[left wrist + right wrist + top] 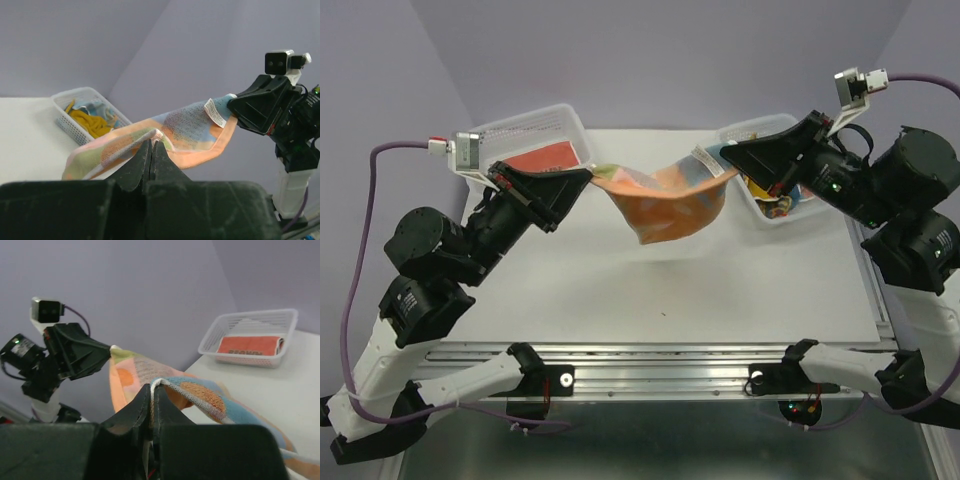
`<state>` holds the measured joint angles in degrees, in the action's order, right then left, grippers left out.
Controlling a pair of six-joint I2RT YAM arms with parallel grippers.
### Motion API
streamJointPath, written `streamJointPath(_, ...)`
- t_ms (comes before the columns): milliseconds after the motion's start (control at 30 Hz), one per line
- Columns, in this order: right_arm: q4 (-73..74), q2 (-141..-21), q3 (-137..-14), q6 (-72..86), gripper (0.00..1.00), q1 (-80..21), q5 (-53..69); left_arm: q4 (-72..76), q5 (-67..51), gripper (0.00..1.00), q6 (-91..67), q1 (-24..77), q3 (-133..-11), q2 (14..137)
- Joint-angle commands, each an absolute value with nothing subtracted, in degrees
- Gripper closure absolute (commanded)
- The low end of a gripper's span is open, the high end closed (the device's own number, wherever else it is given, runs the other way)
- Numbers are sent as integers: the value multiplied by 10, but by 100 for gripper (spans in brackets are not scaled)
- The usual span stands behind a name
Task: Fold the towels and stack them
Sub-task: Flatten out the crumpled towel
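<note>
- Top external view showed an orange and light blue towel [670, 205] strung in the air between the two arms, sagging in the middle over the white table [620, 300].
- The left gripper [590, 176] had its jaws closed tight on the towel's left corner. From the left wrist camera, the fingers met with a fold of cloth pinched between them.
- The right gripper [724, 155] was likewise clamped on the opposite corner, just beside a white care label [703, 160] hanging from the towel's edge.
- A white perforated basket [520, 122] stood at the far left of the table, and a folded orange-red towel [542, 160] lay flat inside it.
- A second basket [757, 212] stood at the far right, partly hidden under the right arm.
- A crumpled mustard yellow towel [90, 122] lay in that basket, with what looked like a light blue one beside it.
</note>
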<state>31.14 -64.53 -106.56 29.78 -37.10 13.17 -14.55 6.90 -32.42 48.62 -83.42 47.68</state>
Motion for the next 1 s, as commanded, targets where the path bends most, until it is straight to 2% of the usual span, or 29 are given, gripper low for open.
streamJointPath(0,292,-624,-1072,357,99,-368,275,-111,-38,100,-325,484,-844,480)
streamJointPath(267,253,-555,-974,410,96,-368,238,-93,-54,100,-350,483,-798,439)
streamJointPath(367,253,-530,-948,397,96,-369,172,-94,-34,100,-346,483,-787,436)
streamJointPath(667,208,-542,-786,367,96,-368,-133,-89,215,100,-325,483,-731,502)
streamJointPath(733,186,-574,-754,362,96,-368,-208,-72,228,100,-321,459,-715,545)
streamJointPath(767,172,-588,-748,356,96,-369,-231,-67,224,100,-328,413,-703,561)
streamJointPath(833,163,-641,-746,351,96,-367,-303,-43,152,100,-334,349,-690,597)
streamJointPath(900,141,-682,-753,333,96,-360,-333,-4,120,100,-329,283,-679,655)
streamJointPath(967,122,-744,-765,330,96,-323,-291,40,115,100,-316,262,-686,715)
